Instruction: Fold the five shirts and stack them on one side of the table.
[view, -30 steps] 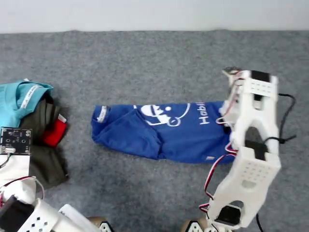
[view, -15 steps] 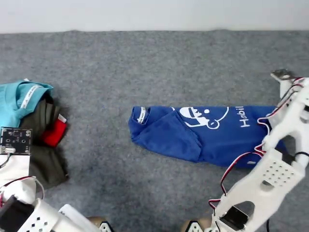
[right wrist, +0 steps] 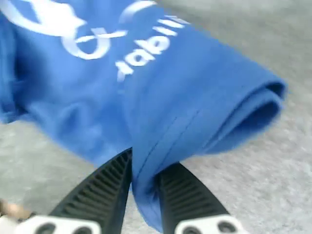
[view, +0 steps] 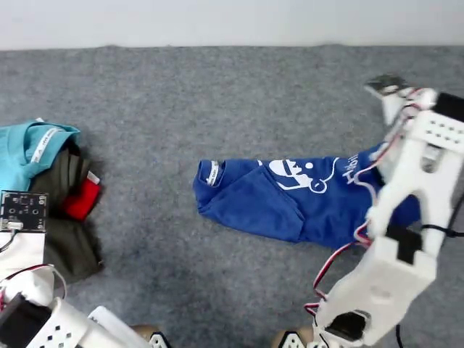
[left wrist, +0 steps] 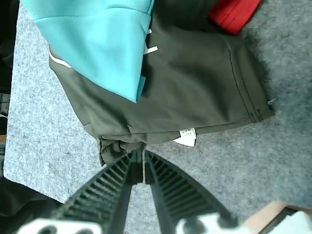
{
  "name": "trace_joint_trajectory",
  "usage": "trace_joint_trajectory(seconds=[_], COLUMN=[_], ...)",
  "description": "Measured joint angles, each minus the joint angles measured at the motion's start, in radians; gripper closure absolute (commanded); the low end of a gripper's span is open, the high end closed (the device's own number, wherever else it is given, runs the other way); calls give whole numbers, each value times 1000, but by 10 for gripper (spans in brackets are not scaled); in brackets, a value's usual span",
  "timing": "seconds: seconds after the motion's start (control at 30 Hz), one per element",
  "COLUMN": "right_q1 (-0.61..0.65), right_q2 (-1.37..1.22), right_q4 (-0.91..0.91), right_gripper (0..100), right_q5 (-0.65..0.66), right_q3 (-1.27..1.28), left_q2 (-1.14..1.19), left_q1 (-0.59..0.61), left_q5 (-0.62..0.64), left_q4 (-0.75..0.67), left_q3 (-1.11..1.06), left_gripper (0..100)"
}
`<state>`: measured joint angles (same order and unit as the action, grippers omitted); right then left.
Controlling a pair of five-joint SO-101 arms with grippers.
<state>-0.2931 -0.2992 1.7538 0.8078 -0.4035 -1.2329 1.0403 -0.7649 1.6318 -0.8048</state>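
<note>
A blue shirt [view: 275, 199] with white print lies right of the table's middle, its collar end toward the left. My right arm [view: 413, 174] stands over its right end. In the right wrist view my right gripper [right wrist: 144, 187] is shut on a folded edge of the blue shirt [right wrist: 161, 102], which hangs lifted off the grey table. A pile with a teal shirt [view: 29, 148], a dark olive shirt [view: 69, 243] and a red shirt [view: 80, 199] sits at the left edge. My left gripper [left wrist: 140, 163] is shut, empty, at the rim of the dark olive shirt [left wrist: 190, 92].
The grey felt table [view: 217, 101] runs bare across the back and between the pile and the blue shirt. My left arm [view: 29, 304] fills the front left corner. A white wall borders the far edge.
The right arm first dragged the blue shirt to the right, then swung back left and up, lifting the shirt's right end over itself. The left arm and the pile stayed still.
</note>
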Motion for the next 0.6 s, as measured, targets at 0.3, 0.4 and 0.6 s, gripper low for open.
trace_joint_trajectory(seconds=[0.3,0.4,0.6], right_q1=[295,390,568], right_q2=[150,150,150], right_q4=[0,0,0], right_gripper=[990,990,990], right_q5=[-120,-173,-269], right_q3=[84,84,84], left_q2=[0,0,0], left_q1=[0,0,0], left_q5=[0,0,0], left_q4=[0,0,0], left_q3=[0,0,0], left_gripper=[985,985,985])
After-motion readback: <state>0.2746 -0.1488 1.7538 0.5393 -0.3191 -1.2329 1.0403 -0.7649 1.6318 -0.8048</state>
